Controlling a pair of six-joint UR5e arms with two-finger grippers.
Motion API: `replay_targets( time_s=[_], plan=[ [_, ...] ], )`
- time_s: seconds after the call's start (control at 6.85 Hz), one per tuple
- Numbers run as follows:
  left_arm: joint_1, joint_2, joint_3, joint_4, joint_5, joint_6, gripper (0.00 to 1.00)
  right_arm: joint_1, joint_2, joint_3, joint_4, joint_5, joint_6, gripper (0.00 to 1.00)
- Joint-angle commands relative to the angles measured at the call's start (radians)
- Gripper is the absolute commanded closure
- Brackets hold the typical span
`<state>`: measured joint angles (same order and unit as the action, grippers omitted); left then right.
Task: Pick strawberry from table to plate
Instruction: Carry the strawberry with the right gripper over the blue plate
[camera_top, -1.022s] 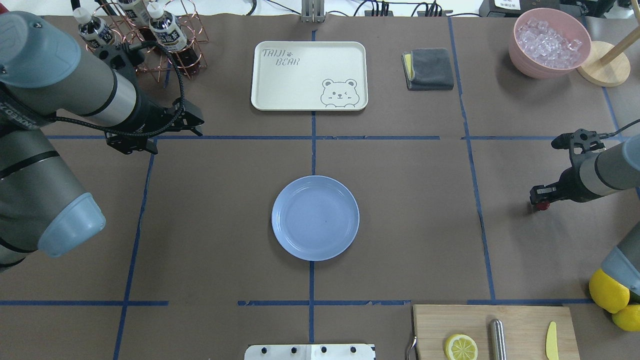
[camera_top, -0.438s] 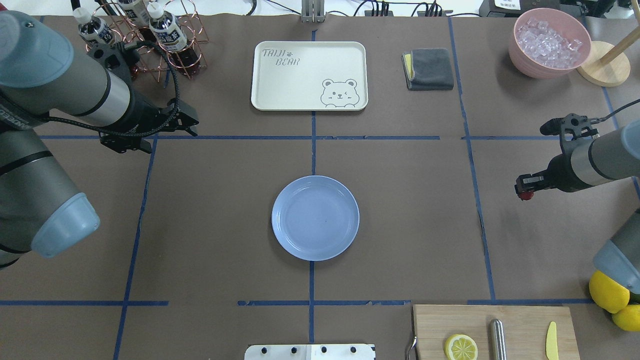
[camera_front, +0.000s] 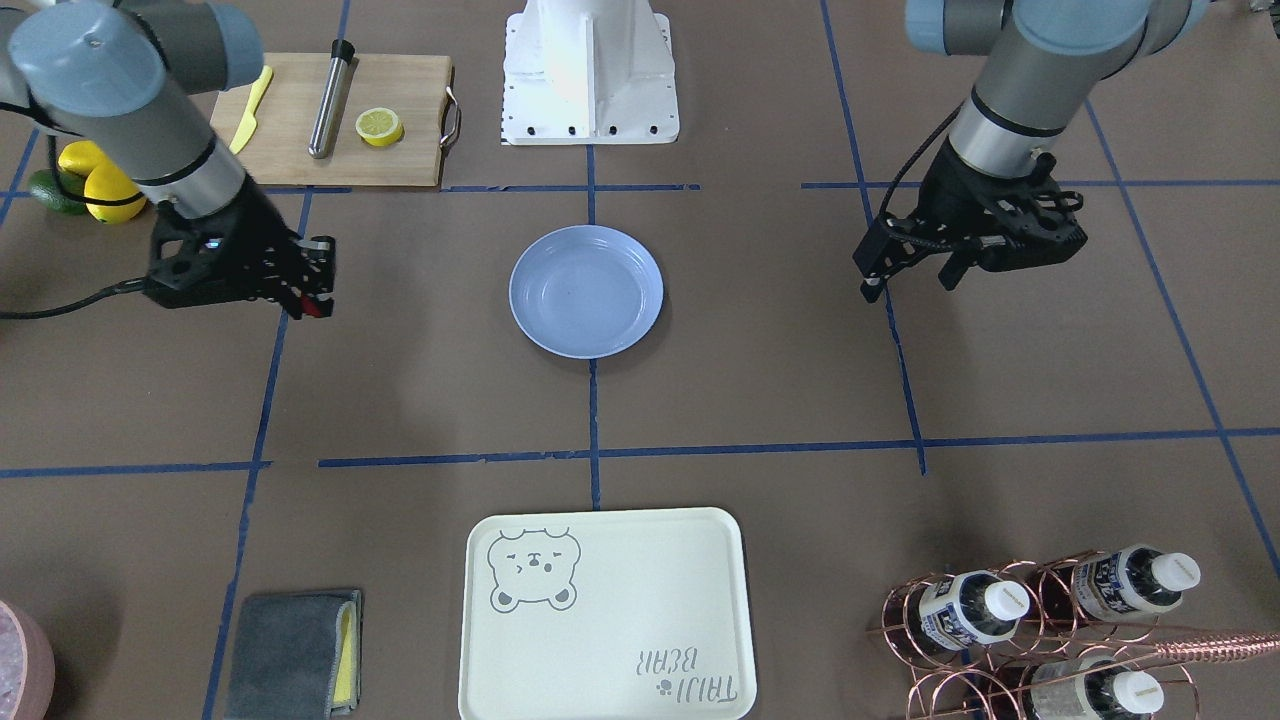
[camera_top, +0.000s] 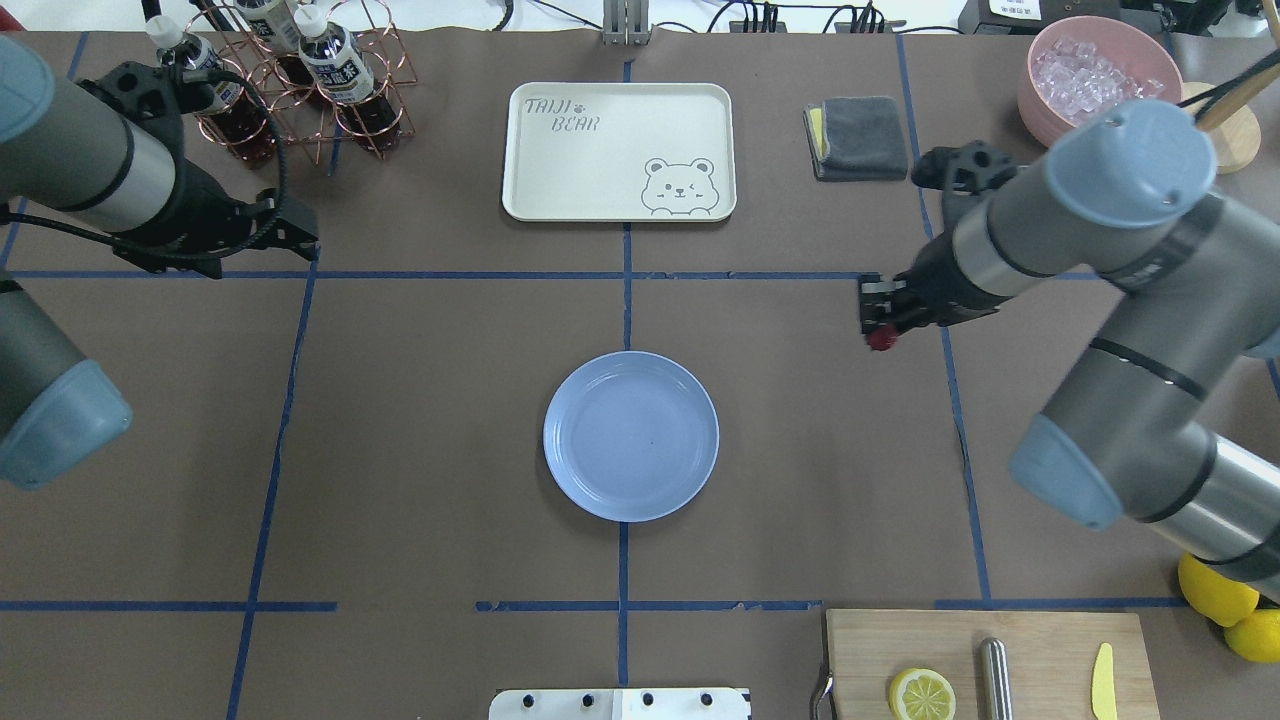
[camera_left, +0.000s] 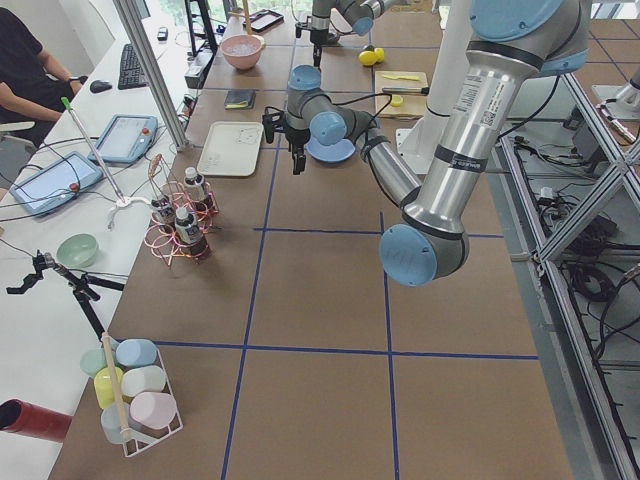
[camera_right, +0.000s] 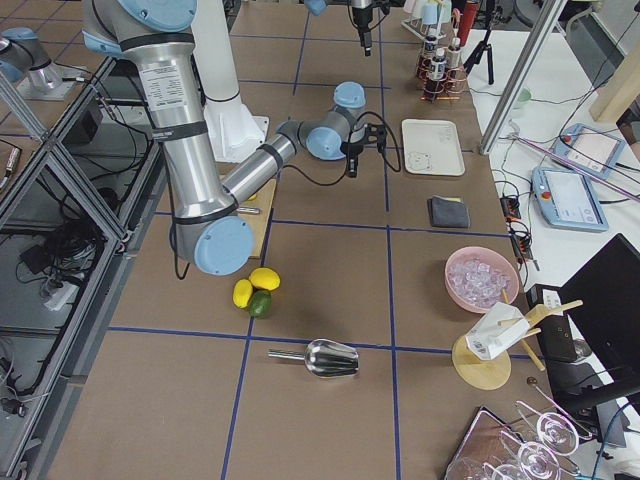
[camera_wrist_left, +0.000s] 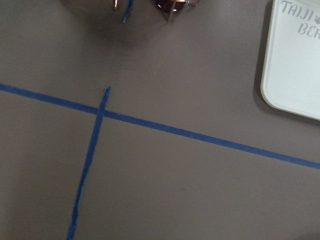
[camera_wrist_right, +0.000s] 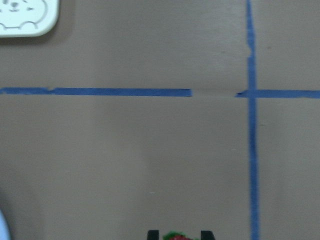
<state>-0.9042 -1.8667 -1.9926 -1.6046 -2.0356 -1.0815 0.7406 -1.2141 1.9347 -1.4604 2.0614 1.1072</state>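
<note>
A tiny dark-red strawberry (camera_top: 881, 340) is held off the brown table (camera_top: 450, 400), with my right gripper (camera_top: 878, 322) shut on it. It hangs to the right of the light-blue plate (camera_top: 630, 436) and a little farther back, near a blue tape line. In the front-facing view the strawberry (camera_front: 316, 308) shows red at the right gripper (camera_front: 312, 292), left of the empty plate (camera_front: 586, 291). The right wrist view catches the strawberry (camera_wrist_right: 177, 236) between both fingertips at the bottom edge. My left gripper (camera_top: 298, 236) hovers open and empty at the far left; the front-facing view shows its fingers (camera_front: 870, 283) spread.
A cream bear tray (camera_top: 618, 150) lies behind the plate, with a grey cloth (camera_top: 857, 137) and a pink bowl of ice (camera_top: 1090, 80) to its right. A copper bottle rack (camera_top: 300, 70) stands back left. A cutting board (camera_top: 990, 665) with a lemon half (camera_top: 921, 694) and whole lemons (camera_top: 1215, 590) sit front right.
My right arm has swung left from the table's right edge towards the plate, carrying the strawberry. My left arm has drawn back to the left.
</note>
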Motion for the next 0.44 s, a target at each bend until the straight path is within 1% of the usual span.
replay_targets(
  time_s=[0.0, 0.15, 0.29],
  plan=[
    [-0.083, 0.113, 0.003, -0.008, -0.002, 0.283, 0.00, -0.181, 0.183, -0.052, -0.052, -0.118, 0.177, 1.00],
    [-0.109, 0.132, 0.011, -0.009, -0.002, 0.354, 0.00, -0.235, 0.253, -0.118, -0.046, -0.172, 0.224, 1.00],
    [-0.134, 0.158, 0.012, -0.011, -0.002, 0.421, 0.00, -0.263, 0.301, -0.181, -0.029, -0.200, 0.238, 1.00]
  ],
)
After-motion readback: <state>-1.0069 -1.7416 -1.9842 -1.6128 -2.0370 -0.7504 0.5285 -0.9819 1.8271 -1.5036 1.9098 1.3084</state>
